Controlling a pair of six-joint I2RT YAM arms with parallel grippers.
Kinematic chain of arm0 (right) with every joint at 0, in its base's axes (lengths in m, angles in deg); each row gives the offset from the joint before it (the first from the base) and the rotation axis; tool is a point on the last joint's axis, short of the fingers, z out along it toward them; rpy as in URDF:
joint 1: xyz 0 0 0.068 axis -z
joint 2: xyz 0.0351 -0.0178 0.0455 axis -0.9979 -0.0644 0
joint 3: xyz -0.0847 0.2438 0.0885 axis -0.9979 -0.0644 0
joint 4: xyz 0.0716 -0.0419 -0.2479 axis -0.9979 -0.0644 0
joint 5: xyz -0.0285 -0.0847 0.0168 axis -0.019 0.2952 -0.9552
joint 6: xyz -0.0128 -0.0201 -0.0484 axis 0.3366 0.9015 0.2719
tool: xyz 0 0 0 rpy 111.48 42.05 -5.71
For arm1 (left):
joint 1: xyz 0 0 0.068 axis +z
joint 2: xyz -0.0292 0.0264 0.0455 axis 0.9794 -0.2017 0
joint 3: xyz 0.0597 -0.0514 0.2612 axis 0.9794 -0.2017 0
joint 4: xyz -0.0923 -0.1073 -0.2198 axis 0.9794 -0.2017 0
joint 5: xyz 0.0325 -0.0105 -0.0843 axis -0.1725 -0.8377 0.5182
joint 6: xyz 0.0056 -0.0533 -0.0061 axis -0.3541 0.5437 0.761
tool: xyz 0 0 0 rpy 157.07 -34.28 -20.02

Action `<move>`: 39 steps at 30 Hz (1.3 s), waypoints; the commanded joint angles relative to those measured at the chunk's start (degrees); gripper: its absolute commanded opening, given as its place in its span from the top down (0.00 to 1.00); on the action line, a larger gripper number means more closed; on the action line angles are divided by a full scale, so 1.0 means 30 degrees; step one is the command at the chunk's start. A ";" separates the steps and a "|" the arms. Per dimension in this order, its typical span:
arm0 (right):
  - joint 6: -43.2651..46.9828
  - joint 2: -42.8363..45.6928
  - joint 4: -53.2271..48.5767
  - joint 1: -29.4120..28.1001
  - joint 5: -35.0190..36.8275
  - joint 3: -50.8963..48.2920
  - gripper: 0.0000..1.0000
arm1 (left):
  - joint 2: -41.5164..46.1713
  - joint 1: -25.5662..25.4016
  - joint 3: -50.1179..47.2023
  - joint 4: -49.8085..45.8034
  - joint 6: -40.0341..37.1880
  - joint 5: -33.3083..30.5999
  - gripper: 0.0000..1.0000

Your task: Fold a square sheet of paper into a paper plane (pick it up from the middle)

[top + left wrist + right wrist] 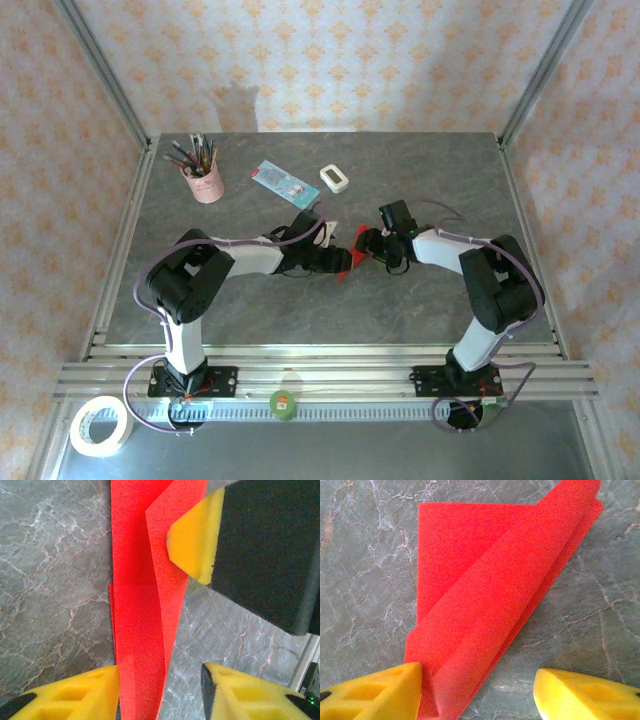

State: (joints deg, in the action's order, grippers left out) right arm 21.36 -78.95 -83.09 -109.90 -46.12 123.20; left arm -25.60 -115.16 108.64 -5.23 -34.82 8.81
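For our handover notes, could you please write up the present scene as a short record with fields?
surface: grey marbled table
paper: red sheet, partly folded into a tapering shape, one flap lifted
left pincer: open, paper beside one finger
right pincer: open, paper beside one finger
position: both pincers meet at the paper, mid-table
far side: pink cup of pens, light blue card, white block
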 commanded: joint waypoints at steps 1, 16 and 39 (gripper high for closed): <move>0.0130 -0.3452 0.1931 -0.0268 0.1033 -0.0868 0.36 | -0.0440 -0.0236 0.0588 -0.0967 -0.0597 -0.0837 0.57; 0.0043 -0.3649 0.1909 -0.0273 0.1019 -0.0869 0.37 | -0.1377 -0.0478 0.0837 -0.1418 -0.0906 -0.0904 0.61; 0.0111 -0.4078 0.1771 -0.0267 0.1022 -0.0711 0.41 | -0.2201 -0.0427 0.0635 -0.1823 -0.0965 -0.1998 0.76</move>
State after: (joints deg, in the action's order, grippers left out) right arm 20.97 -79.63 -84.36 -109.90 -45.66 123.96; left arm -28.83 -116.14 110.59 -7.87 -36.83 5.73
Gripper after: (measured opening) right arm 0.596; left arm 0.246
